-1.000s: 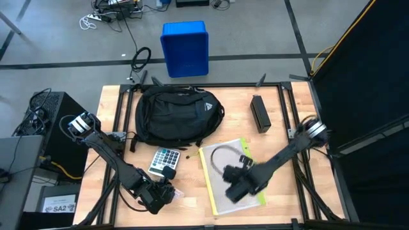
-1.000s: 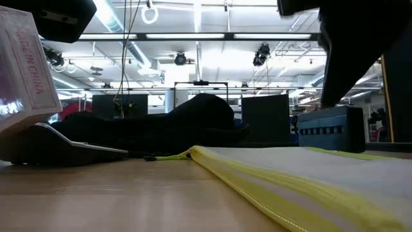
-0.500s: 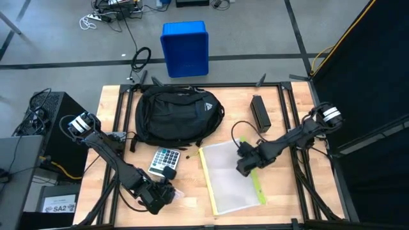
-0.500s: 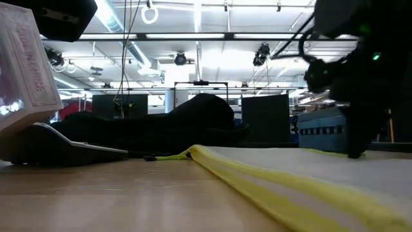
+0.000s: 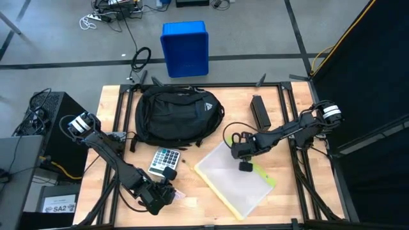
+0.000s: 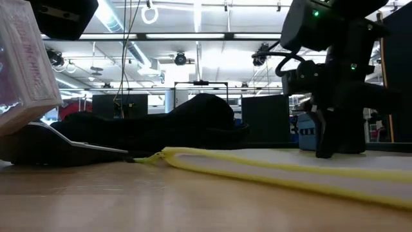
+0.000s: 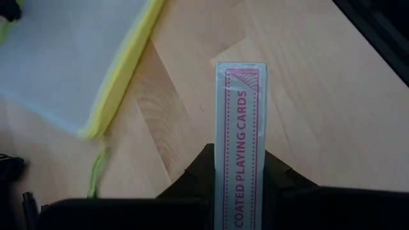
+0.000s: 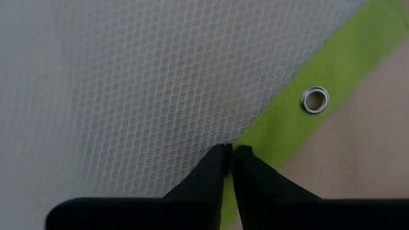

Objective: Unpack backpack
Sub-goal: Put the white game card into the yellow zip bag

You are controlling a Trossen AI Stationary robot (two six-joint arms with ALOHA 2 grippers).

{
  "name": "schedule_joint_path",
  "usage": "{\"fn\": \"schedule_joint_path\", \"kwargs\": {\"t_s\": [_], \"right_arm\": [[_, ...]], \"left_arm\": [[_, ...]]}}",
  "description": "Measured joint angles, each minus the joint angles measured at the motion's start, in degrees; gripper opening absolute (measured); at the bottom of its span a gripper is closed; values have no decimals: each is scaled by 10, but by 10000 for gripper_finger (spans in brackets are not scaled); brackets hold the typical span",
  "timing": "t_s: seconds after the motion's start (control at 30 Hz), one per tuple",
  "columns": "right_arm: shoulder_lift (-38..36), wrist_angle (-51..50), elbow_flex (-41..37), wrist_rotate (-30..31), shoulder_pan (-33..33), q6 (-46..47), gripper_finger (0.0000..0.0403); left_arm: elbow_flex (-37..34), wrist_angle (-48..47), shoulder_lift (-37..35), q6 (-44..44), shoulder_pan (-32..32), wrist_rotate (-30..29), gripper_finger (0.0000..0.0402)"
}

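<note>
We find the large black soft fabric backpack lying at the far side of the wooden counter, near centre, zipped. Left end effector sits low at the near-left corner, pinching a slim pink-and-white box of playing cards. Right end effector is over the white mesh zip pouch w/ yellow-green edging, fingers pressed together, tips at the green band. Grey calculator lies just in front of the backpack. Black rectangular box rests to the right of the backpack. Blue plastic bin stands on the floor beyond the counter.
</note>
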Motion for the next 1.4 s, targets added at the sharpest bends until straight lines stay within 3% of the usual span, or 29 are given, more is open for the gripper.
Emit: {"fn": "schedule_joint_path", "kwargs": {"t_s": [0.17,0.4,0.5,0.63,0.7,0.8,0.93,1.03,1.17,1.27,1.4], "right_arm": [[-4,-59,29,1,-7,5,5],[-46,-86,141,2,28,71,17],[-57,54,167,-17,67,119,25],[-50,273,167,-56,149,62,36],[-43,312,168,9,197,47,36],[-6,307,170,167,265,71,26],[70,242,221,294,330,119,6],[140,124,305,319,345,145,2],[233,-72,431,275,338,206,1],[289,-186,500,205,329,249,3],[335,-217,533,106,324,253,29]], "left_arm": [[0,0,0,3,0,1,31],[0,0,0,4,4,1,31],[0,0,0,4,4,1,31],[0,3,0,13,4,1,31],[0,11,0,16,4,1,31],[0,17,1,17,4,1,31],[0,17,2,17,7,1,31],[0,22,2,17,10,-1,31],[0,32,2,17,12,-2,31],[0,39,4,17,11,-1,31],[0,39,4,24,11,-1,31]]}}
